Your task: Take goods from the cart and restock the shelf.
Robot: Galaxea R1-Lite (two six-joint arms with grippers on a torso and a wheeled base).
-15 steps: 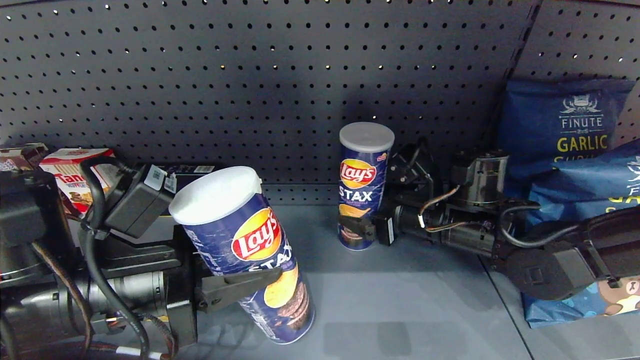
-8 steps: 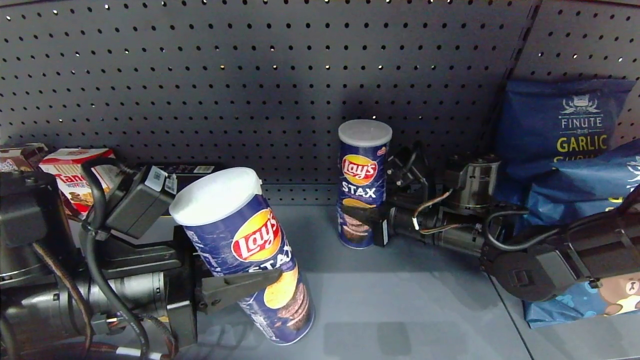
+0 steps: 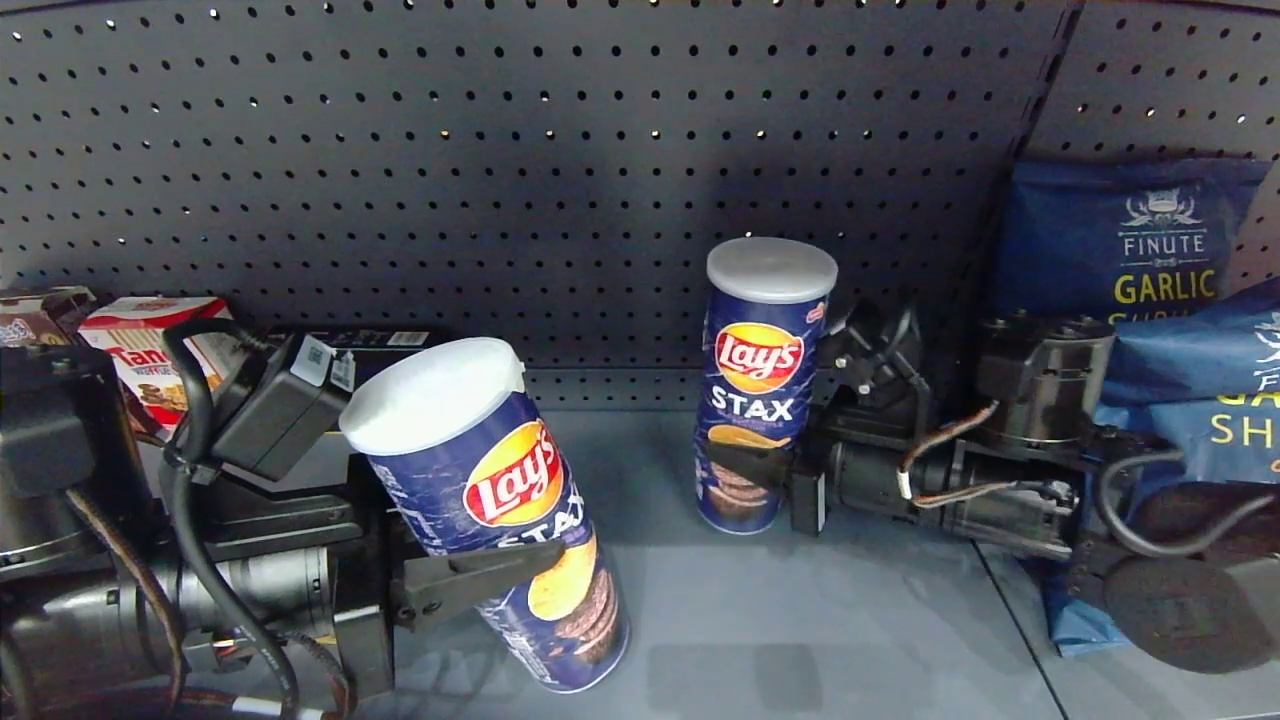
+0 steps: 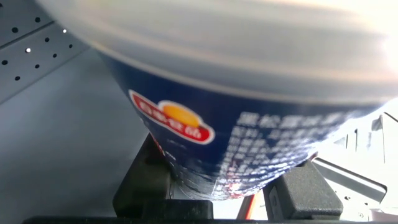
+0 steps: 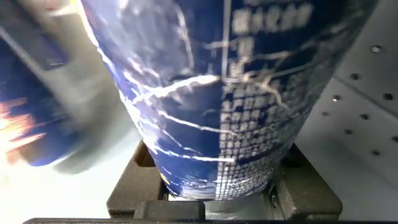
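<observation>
In the head view, the left hand point(image 3: 510, 575) sits in the lower left of the frame, clamped on a blue crisp can, the tilted can point(image 3: 480, 480). Its white lid leans toward the upper left and its base is low, near the grey shelf point(image 3: 800, 620); whether the base touches the shelf I cannot tell. One dark finger point(image 3: 470, 585) crosses the front of the can's lower half.

Right of centre, the right hand point(image 3: 745, 470) comes in from the right edge and is clamped on the lower part of a second can of the same kind, the upright can point(image 3: 765, 350), which stands straight with its grey lid on top, close before the pegboard point(image 3: 500, 150). The two cans are well apart. Blue bags point(image 3: 1150, 250) lean at the right edge, behind and beside the right arm. Snack boxes point(image 3: 150, 350) lie at the left edge, behind the left arm.

In the left wrist view, the tilted can point(image 4: 249, 124) spreads across the frame, its lid rim blurred along the top. The left hand point(image 4: 224, 193) grips it at the bottom edge, a dark pad point(image 4: 143, 186) pressed to each side. The shelf point(image 4: 62, 143) and a strip of pegboard point(image 4: 25, 37) show in the upper left.

In the right wrist view, the upright can point(image 5: 230, 106) fills the middle, held by the right hand point(image 5: 221, 193) with a pad point(image 5: 130, 193) against each flank. Pegboard point(image 5: 367, 93) shows at the right.
</observation>
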